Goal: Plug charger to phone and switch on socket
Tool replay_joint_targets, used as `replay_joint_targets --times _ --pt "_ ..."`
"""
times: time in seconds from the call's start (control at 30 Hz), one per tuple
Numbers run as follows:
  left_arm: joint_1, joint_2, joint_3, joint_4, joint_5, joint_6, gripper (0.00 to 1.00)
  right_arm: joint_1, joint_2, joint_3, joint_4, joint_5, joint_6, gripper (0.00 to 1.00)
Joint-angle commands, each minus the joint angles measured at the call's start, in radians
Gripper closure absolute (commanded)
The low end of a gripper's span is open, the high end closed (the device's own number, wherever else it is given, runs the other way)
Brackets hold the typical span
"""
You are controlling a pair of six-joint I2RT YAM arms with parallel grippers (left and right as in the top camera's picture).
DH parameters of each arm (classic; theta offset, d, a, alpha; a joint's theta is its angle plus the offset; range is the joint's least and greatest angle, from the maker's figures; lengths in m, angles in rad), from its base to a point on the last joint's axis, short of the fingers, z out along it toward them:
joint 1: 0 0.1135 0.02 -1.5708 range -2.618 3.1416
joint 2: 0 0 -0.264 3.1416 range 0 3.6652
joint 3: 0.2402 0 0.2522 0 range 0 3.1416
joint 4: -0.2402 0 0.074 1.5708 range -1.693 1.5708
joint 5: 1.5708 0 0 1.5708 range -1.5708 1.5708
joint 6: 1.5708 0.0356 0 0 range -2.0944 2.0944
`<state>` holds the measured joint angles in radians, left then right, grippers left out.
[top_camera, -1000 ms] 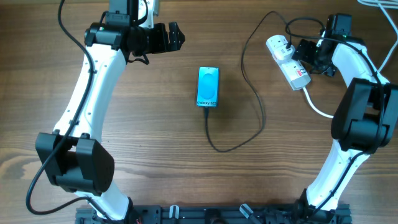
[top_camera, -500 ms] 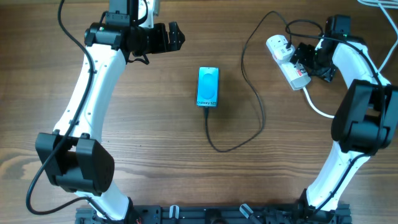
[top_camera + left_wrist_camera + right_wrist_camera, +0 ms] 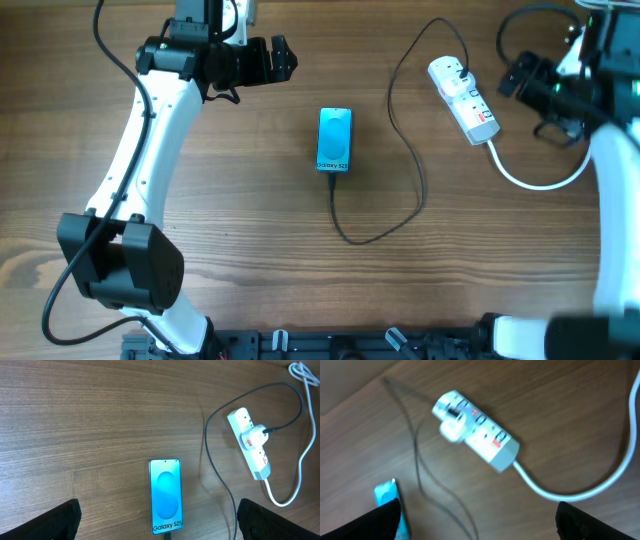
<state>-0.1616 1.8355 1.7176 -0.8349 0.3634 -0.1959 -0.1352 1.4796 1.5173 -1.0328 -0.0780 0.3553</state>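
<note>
The phone [image 3: 334,139] lies flat mid-table with its teal screen lit; it also shows in the left wrist view [image 3: 165,496] and at the edge of the right wrist view [image 3: 386,495]. The charger's thin black cable [image 3: 412,160] runs from the phone's near end, where its plug tip sits, round to its white adapter [image 3: 456,72] in the socket [image 3: 466,100]. The socket also shows in the left wrist view [image 3: 250,442] and the right wrist view [image 3: 480,437]. My left gripper [image 3: 283,59] is open and empty, far left of the phone. My right gripper [image 3: 510,80] is open, just right of the socket, apart from it.
The socket's thick white cord [image 3: 535,180] curves off to the right edge of the table. My right arm [image 3: 610,190] stands along the right side and my left arm [image 3: 140,150] along the left. Bare wooden table [image 3: 250,220] lies between them.
My right gripper has drawn back from the socket, moving right and up, and the arm has swung outward. The left arm, phone and cable have not moved.
</note>
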Motion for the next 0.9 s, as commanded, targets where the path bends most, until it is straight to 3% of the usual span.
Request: replay_joint_targets --times 0.0,0.2,0.3,0.43,0.67,0.87 --pt "-0.002 0.009 -0.002 0.000 -0.006 0.009 0.00 0.089 -0.202 -0.170 0.008 0.010 0.032 0.00" --pt "-0.002 0.009 -0.002 0.000 -0.006 0.009 0.00 0.197 -0.462 -0.351 -0.074 -0.004 0.179 0.00" --pt "-0.002 0.009 -0.002 0.000 -0.006 0.009 0.00 0.201 -0.512 -0.360 -0.180 -0.013 0.347 0.00" --pt "-0.002 0.009 -0.002 0.000 -0.006 0.009 0.00 0.201 -0.526 -0.360 -0.193 -0.013 0.434 0.00" --pt "-0.002 0.009 -0.002 0.000 -0.006 0.009 0.00 0.201 -0.467 -0.360 -0.186 0.007 0.416 0.00" --pt "-0.002 0.009 -0.002 0.000 -0.006 0.009 0.00 0.201 -0.422 -0.365 -0.017 -0.055 0.116 0.00"
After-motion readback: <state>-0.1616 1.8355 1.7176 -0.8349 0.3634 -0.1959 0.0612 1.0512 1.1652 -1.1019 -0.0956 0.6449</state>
